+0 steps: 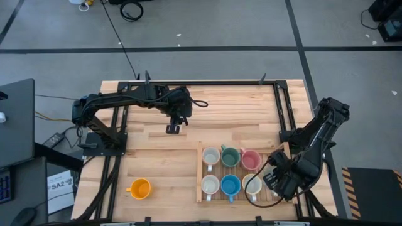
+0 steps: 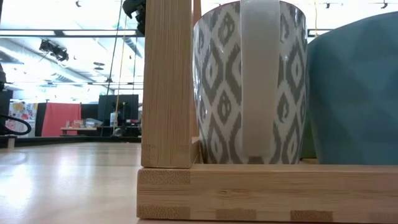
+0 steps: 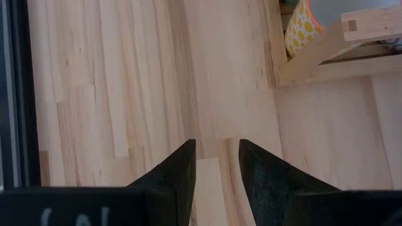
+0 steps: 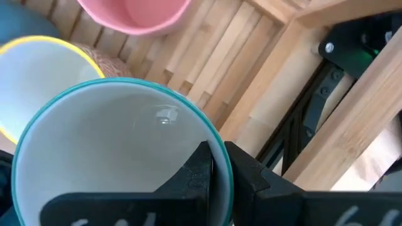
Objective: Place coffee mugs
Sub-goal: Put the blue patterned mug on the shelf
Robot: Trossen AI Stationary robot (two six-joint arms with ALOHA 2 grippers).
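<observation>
High view shows the orange mug [image 1: 139,188] alone on the tabletop [image 1: 163,157] at about eight o'clock, well apart from everything else. Further right, at about eleven o'clock, the left gripper [image 1: 173,129] hangs over bare wood with its fingers [image 3: 182,172] a narrow gap apart and nothing between them.

Right of centre sits the wooden tray [image 1: 200,176], already carrying a back row of white mug [image 1: 210,156], green mug [image 1: 230,156] and pink mug [image 1: 251,159], and a front row of another white mug [image 1: 210,184], the blue mug [image 1: 230,184] and a yellow-rimmed mug [image 1: 253,186].

At about four o'clock the right gripper [image 4: 218,166] is pinched on the wall of a teal-rimmed white mug [image 4: 113,150], one finger inside and one outside, carrying it above the tray's right end.

To set this mug down well, the right arm should probably hold it over the free space at the tray's right end, keep it upright, and lower it straight so its wall does not knock the yellow-rimmed neighbour. The pinch on the wall looks thin, so the mug could tilt; release should wait until the base rests flat. The orange mug would then be left for the left arm.
</observation>
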